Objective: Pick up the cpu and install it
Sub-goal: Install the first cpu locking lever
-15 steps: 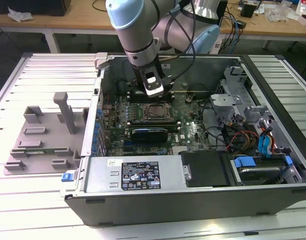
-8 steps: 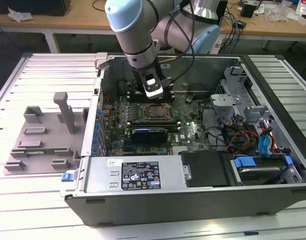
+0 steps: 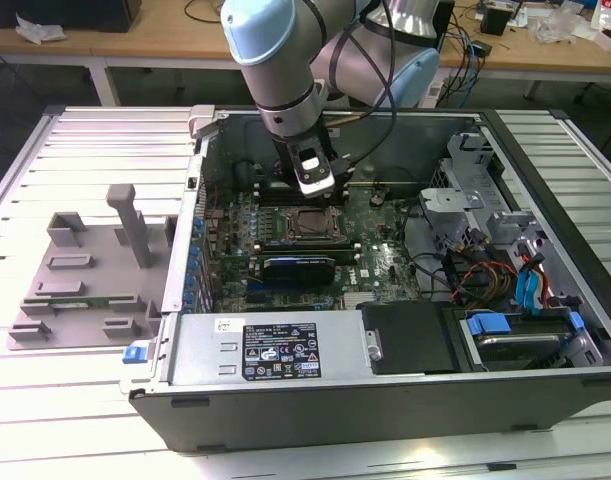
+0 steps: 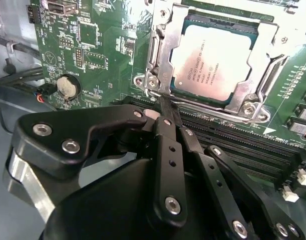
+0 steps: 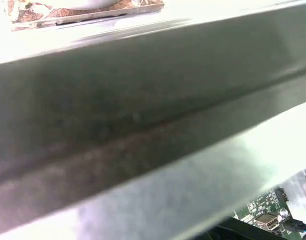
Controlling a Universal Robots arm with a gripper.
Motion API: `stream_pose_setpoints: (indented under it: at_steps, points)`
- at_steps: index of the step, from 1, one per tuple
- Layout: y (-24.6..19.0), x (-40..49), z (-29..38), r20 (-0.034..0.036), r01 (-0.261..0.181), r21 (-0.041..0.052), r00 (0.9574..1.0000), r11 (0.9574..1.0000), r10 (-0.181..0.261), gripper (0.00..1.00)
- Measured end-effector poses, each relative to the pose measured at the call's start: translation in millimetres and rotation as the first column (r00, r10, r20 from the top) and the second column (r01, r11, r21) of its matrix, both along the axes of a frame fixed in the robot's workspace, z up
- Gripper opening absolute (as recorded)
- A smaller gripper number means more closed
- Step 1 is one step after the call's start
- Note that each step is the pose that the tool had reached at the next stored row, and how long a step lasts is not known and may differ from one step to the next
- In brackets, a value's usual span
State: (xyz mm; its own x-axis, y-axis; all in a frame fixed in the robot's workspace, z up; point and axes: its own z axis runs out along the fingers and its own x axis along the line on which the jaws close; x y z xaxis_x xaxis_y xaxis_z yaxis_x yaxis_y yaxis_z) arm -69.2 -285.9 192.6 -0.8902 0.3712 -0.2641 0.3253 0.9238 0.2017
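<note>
Behind, cluttered wooden workbench [image 3: 135, 30]; slatted white table [image 3: 55, 400].

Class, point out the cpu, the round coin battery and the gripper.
cpu [image 4: 211, 62], second wrist view, middle of its silvery top.
coin battery [image 4: 67, 87], second wrist view, its round face.
gripper [image 4: 165, 107], second wrist view, at its fingertips.

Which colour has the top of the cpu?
Silvery-white metal. The cpu shows best in the second wrist view, lying in its socket.
</note>
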Motion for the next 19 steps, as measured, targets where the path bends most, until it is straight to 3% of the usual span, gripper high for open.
stream_pose_setpoints:
  at_steps: [4,7,8,10,14,16,19]
  points:
    - [0.0,0.0,3.3,0.0001,0.000,0.0016,1.0000,1.0000,0.000,0.11]
    - [-6.1,0.0,3.5,0.0002,0.000,0.0207,1.0000,0.9998,0.000,0.11]
    - [-7.0,0.0,3.5,0.0006,0.000,0.0323,1.0000,0.9995,0.000,0.11]
    - [-7.5,0.0,2.9,0.0025,0.000,0.0451,1.0000,0.9990,0.000,0.11]
    - [-8.6,0.0,3.2,0.0032,0.000,0.0489,1.0000,0.9988,0.000,0.11]
    - [-8.6,0.1,13.3,0.0032,0.000,0.0517,1.0000,0.9987,0.000,0.11]
    - [-7.9,-4.4,13.4,0.0031,0.000,0.0543,1.0000,0.9985,0.000,0.11]
